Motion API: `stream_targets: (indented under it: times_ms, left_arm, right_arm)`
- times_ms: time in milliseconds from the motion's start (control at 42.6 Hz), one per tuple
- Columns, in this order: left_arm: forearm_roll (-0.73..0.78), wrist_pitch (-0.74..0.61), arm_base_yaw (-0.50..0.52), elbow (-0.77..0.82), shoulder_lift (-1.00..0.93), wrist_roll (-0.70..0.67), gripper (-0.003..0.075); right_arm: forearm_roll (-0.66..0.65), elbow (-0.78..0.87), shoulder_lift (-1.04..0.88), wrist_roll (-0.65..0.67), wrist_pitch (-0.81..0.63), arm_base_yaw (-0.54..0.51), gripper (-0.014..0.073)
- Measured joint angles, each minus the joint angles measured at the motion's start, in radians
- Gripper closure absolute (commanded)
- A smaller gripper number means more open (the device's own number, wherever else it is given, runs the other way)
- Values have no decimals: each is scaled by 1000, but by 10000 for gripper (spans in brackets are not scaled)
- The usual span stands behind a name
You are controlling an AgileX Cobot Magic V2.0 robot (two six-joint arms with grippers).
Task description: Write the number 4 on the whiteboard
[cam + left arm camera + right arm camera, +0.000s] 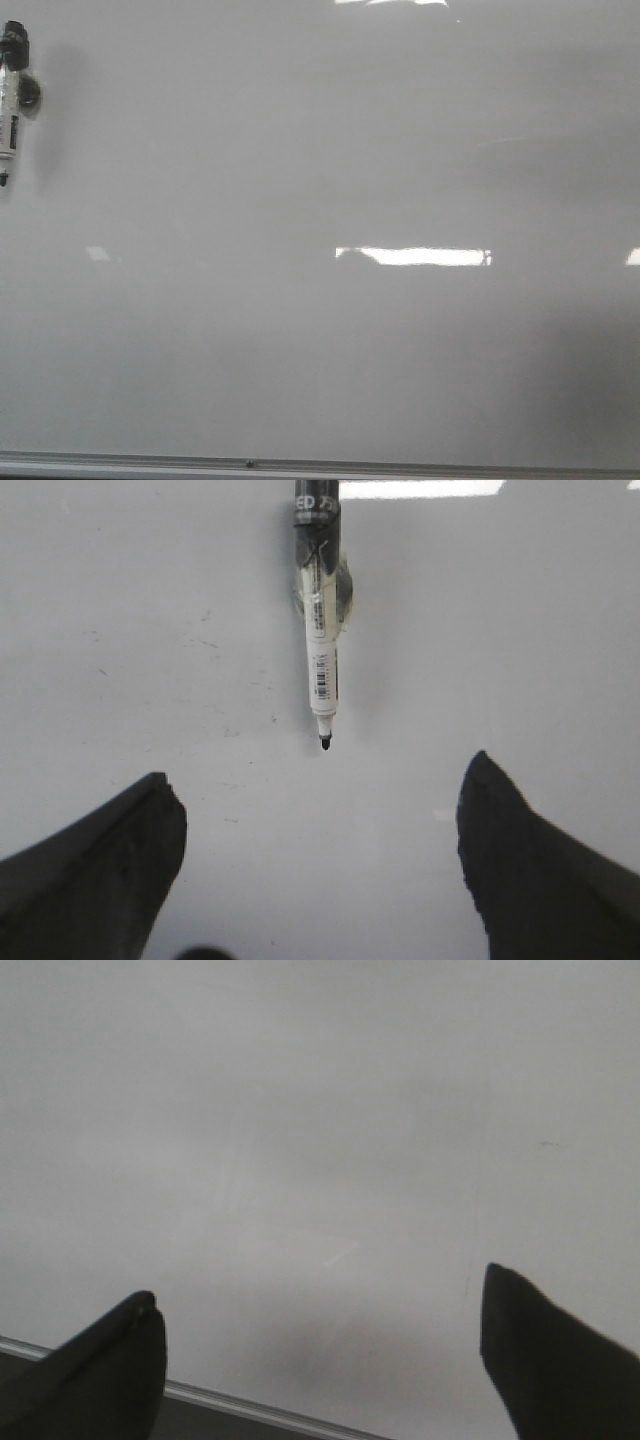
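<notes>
The whiteboard point(320, 330) fills the front view, glossy pale grey, with its silver frame edge along the near side. No number 4 shows on it. A white marker point(11, 100) with a black cap end lies on the board at the far left, uncapped tip toward the near side. In the left wrist view the marker point(318, 630) lies ahead of my left gripper point(318, 780), which is open and apart from it. My right gripper point(320, 1295) is open over bare whiteboard point(320, 1110) near the frame edge. Neither gripper shows in the front view.
Bright light reflections point(412, 256) sit on the board's middle and top. The silver frame edge point(250, 464) runs along the near side, also seen as the frame edge point(250, 1407) in the right wrist view. Faint smudges point(205, 643) mark the board near the marker.
</notes>
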Motion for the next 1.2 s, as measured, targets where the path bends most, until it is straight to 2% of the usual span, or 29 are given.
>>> stream_targets:
  times_ms: [563, 727, 985, 1196]
  left_arm:
    - [-7, -58, -2, -201, 413, 2, 181]
    - [-10, -105, -2, -222, 487, 2, 250]
    - [-10, -183, -2, -228, 552, 2, 407]
    - [-10, -194, -2, -229, 569, 2, 545]
  right_arm:
    - [0, 0, 0, -16, 0, 10, -59]
    - [0, 0, 0, -16, 0, 10, -59]
    - [0, 0, 0, -16, 0, 10, -59]
    - [0, 0, 0, -16, 0, 10, -59]
